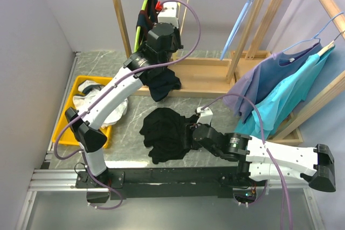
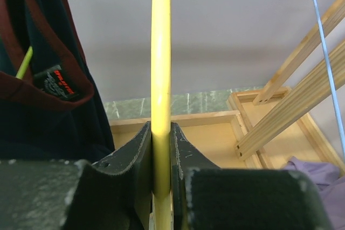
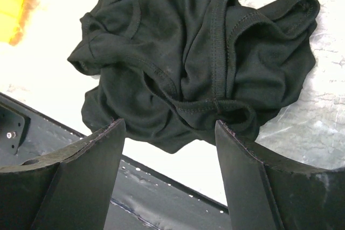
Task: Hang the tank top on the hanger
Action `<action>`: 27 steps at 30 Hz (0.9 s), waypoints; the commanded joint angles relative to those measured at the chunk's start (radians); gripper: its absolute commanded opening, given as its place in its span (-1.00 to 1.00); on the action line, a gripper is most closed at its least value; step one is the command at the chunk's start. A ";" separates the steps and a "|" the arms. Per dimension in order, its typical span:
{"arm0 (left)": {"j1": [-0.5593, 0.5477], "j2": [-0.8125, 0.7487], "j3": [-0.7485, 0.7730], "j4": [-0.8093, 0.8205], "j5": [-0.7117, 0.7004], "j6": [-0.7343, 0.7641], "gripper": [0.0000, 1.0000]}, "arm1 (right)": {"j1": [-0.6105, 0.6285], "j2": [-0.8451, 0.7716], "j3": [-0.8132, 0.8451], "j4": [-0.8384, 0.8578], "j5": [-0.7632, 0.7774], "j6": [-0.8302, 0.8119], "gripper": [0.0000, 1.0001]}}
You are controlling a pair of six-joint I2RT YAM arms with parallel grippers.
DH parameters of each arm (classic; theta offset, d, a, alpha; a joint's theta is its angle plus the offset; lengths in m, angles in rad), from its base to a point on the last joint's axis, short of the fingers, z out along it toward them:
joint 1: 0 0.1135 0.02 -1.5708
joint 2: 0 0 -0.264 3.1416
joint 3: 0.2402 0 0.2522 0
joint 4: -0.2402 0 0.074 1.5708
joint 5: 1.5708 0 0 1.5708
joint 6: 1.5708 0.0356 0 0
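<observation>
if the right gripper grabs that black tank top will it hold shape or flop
Probably floppy: the tank top lies crumpled in soft folds, so a pinch would likely lift one bunch while the rest dangles. It looks thin, so likely light. Its loose straps might snag on the open right gripper.

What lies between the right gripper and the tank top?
Nothing: the right wrist view shows the open right gripper just before the crumpled tank top.
</observation>
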 commanded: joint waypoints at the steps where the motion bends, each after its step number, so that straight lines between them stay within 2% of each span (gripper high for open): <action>1: -0.002 -0.100 0.001 0.081 0.021 0.077 -0.98 | 0.010 0.013 0.007 0.042 0.008 0.005 0.50; 6: 0.000 -0.115 0.028 0.080 0.049 0.152 -0.98 | 0.010 0.036 0.021 0.044 0.014 -0.003 0.51; 12: -0.002 -0.109 0.071 -0.003 0.072 0.142 -0.98 | 0.010 0.059 0.035 0.044 0.008 -0.005 0.51; 16: -0.002 -0.193 -0.053 -0.021 0.160 0.103 -0.98 | 0.010 0.048 0.035 0.039 0.016 -0.005 0.51; 22: -0.002 -0.408 -0.301 -0.015 0.258 0.040 -0.98 | 0.008 0.027 0.032 0.009 0.049 0.000 0.51; 27: -0.006 -0.581 -0.483 -0.126 0.334 0.013 -0.98 | 0.011 -0.021 0.010 -0.002 0.092 0.018 0.50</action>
